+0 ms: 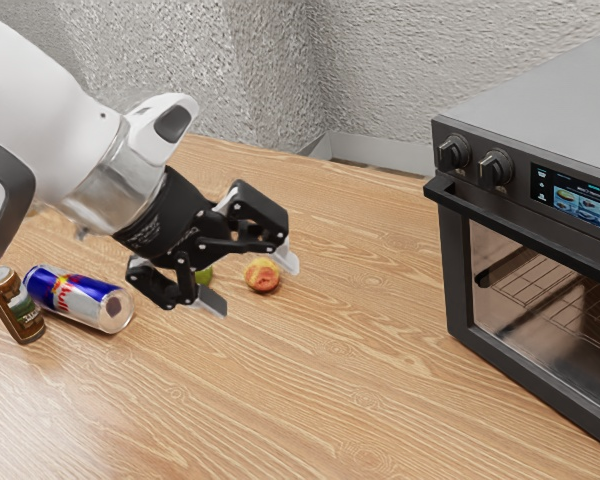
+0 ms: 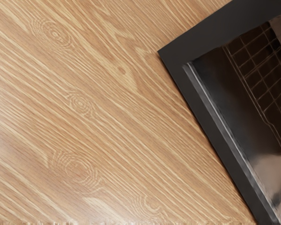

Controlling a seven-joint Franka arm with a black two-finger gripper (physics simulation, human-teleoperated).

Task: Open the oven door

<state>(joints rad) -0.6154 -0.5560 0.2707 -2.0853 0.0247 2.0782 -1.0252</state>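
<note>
Looks down on the worktop and its knots, with oven door at their three o'clock, wire rack behind glass.

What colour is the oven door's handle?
The handle is black or nearly so, best seen in the exterior view.

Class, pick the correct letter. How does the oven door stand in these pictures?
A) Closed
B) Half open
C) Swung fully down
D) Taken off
A: the oven door sits flush in the front of the oven, its handle up just below the knobs.
</note>
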